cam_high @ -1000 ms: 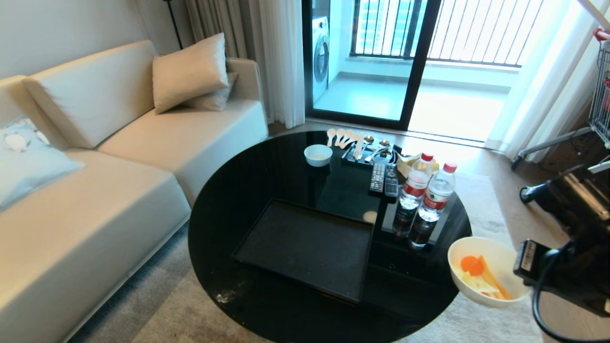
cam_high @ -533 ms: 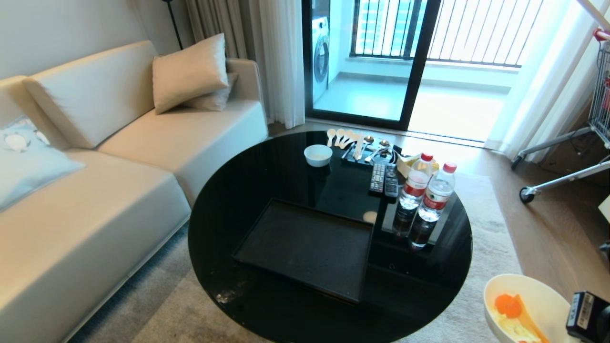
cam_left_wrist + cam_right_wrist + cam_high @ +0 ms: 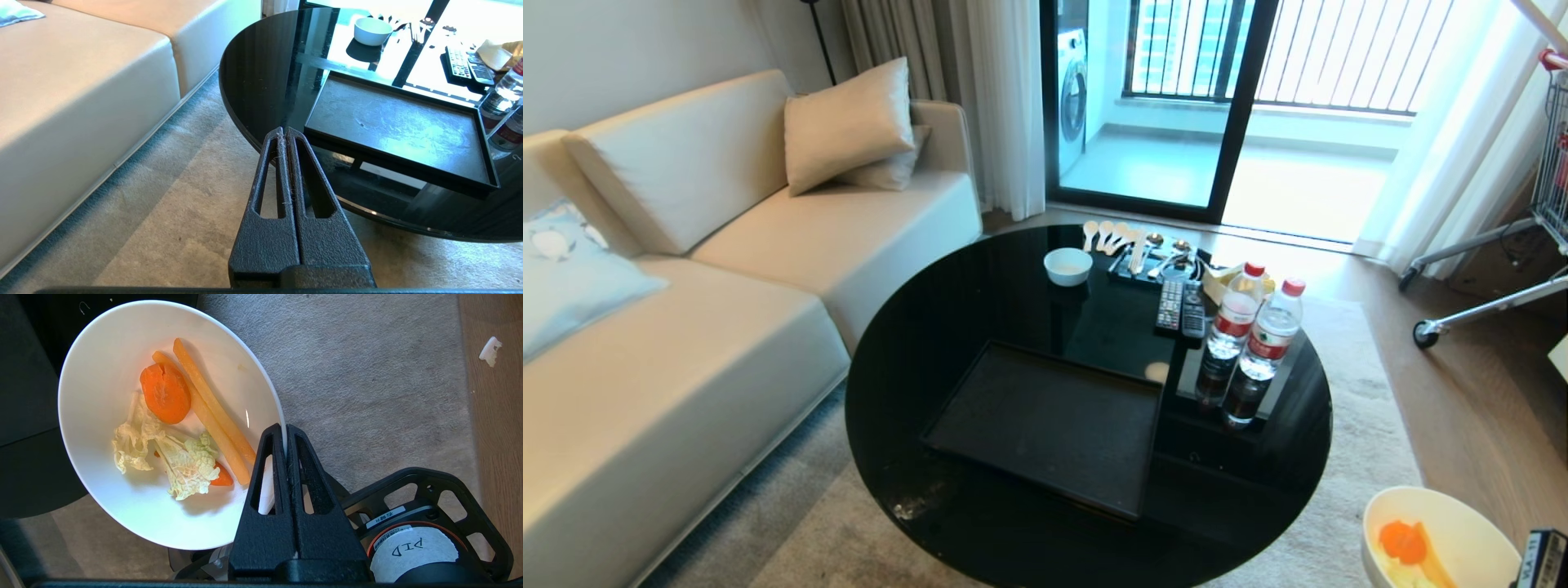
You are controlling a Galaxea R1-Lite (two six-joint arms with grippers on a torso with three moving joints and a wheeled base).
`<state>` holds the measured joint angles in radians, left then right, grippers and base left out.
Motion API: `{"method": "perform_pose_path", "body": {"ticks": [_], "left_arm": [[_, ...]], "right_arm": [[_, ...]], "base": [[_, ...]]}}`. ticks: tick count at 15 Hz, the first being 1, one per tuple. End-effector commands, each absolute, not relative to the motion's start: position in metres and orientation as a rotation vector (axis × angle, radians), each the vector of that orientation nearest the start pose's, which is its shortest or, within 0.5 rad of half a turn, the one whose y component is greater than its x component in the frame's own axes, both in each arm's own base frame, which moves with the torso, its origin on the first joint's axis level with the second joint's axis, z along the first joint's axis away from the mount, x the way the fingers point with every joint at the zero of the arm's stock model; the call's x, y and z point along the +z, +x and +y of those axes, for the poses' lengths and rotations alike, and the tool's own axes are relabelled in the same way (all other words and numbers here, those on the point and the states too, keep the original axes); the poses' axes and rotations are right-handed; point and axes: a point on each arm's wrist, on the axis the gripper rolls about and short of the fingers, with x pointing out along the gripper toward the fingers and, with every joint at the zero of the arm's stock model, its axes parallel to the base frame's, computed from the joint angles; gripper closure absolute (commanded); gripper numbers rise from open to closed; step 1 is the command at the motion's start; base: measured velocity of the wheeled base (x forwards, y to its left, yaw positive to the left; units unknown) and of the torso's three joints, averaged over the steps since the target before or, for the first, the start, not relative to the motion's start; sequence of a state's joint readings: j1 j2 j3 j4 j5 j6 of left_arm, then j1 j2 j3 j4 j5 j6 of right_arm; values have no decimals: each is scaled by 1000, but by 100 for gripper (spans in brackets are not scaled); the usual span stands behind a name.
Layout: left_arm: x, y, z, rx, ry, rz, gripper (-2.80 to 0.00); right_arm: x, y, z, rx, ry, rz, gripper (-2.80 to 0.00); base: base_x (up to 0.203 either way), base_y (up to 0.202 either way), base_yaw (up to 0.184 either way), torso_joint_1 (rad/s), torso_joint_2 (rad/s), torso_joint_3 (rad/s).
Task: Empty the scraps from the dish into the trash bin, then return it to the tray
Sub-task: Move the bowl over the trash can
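**Dish carried off the table, scraps still inside**

The dish (image 3: 122, 490) hung in the air over the beige carpet (image 3: 367, 375), off the near right edge of the round table (image 3: 915, 343), and showed only at the lower right corner of the head view (image 3: 1462, 531). Inside it lay the scraps (image 3: 184, 428): an orange round slice, two long orange sticks, pale green leafy pieces and a small orange bit beneath them. The right gripper (image 3: 285, 435) was closed tight on the dish's rim, one finger inside the wall and one outside. A small white fragment (image 3: 490, 350) lay on the wooden floor beyond the carpet.

The tray (image 3: 980, 437) sat bare on the near half of the table. Farther back stood a smaller white bowl (image 3: 1067, 265), a cluster of spoons (image 3: 1123, 238), two remote controls (image 3: 1181, 309) and two water bottles (image 3: 1250, 347). A cream sofa (image 3: 686, 327) ran along the table's left side.

The left gripper (image 3: 284, 132) hung parked above the carpet beside the table's edge, its fingers pressed together and holding nothing.
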<state>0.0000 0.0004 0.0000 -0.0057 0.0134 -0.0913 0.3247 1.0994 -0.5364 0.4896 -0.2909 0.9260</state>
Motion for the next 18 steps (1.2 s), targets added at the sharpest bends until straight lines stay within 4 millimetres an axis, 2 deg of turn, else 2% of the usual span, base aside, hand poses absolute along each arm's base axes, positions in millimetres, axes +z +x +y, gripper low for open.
{"method": "perform_pose_path", "body": {"ticks": [1, 18], "left_arm": [[76, -23, 0, 14, -92, -7, 0], [76, -23, 0, 14, -92, -7, 0]], "right_arm": [[151, 96, 26, -421, 539, 906, 0], [152, 95, 25, -416, 541, 902, 0]], "base": [[0, 0, 0, 0, 0, 0], [0, 0, 0, 0, 0, 0]]}}
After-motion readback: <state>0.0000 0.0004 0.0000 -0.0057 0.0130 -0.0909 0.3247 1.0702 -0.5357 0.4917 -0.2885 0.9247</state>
